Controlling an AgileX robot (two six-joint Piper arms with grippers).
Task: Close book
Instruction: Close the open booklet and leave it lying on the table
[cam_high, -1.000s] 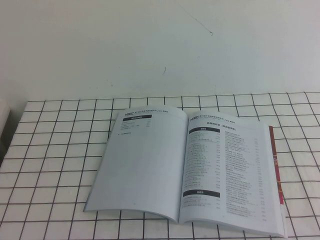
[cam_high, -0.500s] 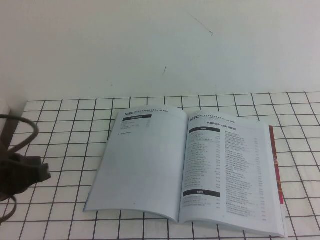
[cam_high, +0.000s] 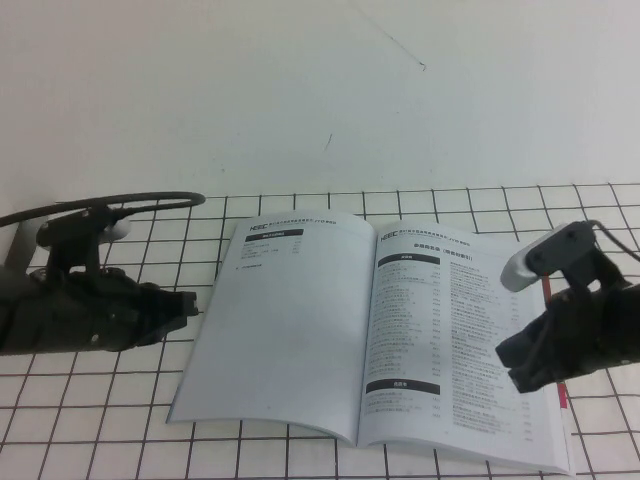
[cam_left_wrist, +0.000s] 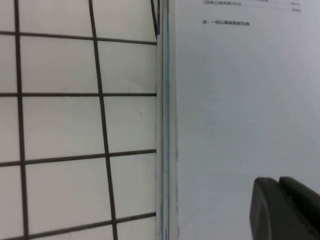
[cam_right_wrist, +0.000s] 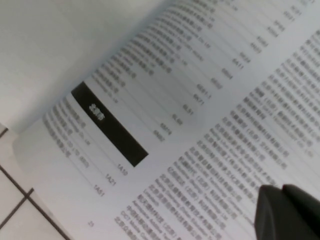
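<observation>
We see the book (cam_high: 370, 330) lying open and flat on the surface (cam_high: 100, 430), a little right of the middle, its spine running away from us and its pages facing up. The left page is mostly blank, with a logo, a short black heading bar and a few small lines near its far edge. The right page is packed with columns of fine print under two black bars. A thin red strip of cover (cam_high: 562, 395) shows along the outer right edge. From the right wrist view we make out Chinese characters beside short number codes, too small to read with certainty. The book's near right corner almost reaches the bottom of the high view. The white surface, ruled with a black grid, lies bare to the left of the book and beyond its far edge. The left gripper (cam_high: 185, 303) sits low over the surface just beside the book's left edge, a dark cable (cam_high: 110, 205) arching above its arm. The right gripper (cam_high: 512, 362) hangs over the outer part of the right page. We cannot tell whether either gripper is open or closed.
</observation>
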